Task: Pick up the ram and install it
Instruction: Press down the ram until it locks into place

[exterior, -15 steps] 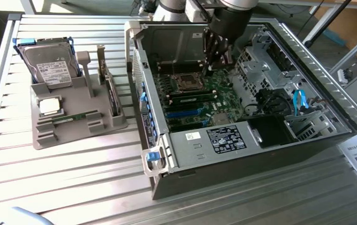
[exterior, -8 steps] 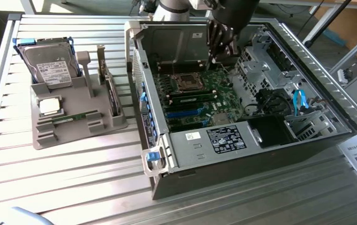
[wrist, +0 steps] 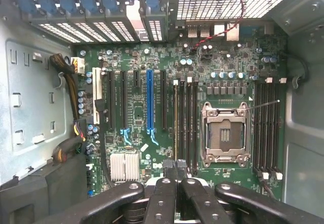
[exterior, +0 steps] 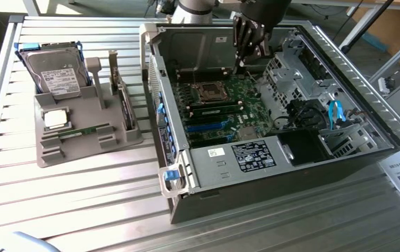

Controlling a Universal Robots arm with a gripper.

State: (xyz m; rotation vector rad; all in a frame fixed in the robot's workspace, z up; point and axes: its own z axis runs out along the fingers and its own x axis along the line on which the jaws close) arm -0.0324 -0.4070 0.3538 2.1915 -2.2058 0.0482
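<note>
1. A ribbed metal table (exterior: pixel 80 199) of pale aluminium slats carries the whole set-up, and its ridges run across the exterior view.
2. On the exterior view's left stands a matte grey moulded holder (exterior: pixel 80 137) with slots and pockets.
3. The ram (exterior: pixel 84 131) lies flat in a low slot of that holder: a long, thin green board with small dark chips along it, well apart from the gripper.
4. Just beside the ram, a small square silver processor (exterior: pixel 56 118) sits in its own pocket, and a large silver labelled hard drive (exterior: pixel 56 76) leans upright at the holder's back.
5. An open computer case (exterior: pixel 277 157) of dark sheet metal fills the middle, showing a green motherboard (wrist: pixel 152 107) with an empty square CPU socket (wrist: pixel 223 135) framed in bright steel.
6. Long black memory slots (wrist: pixel 186 120) run in parallel rows on both sides of the socket, beside a blue expansion slot (wrist: pixel 150 102).
7. The black gripper (wrist: pixel 176 171) hangs inside the case over the motherboard, its fingers pressed together with nothing between them.
</note>
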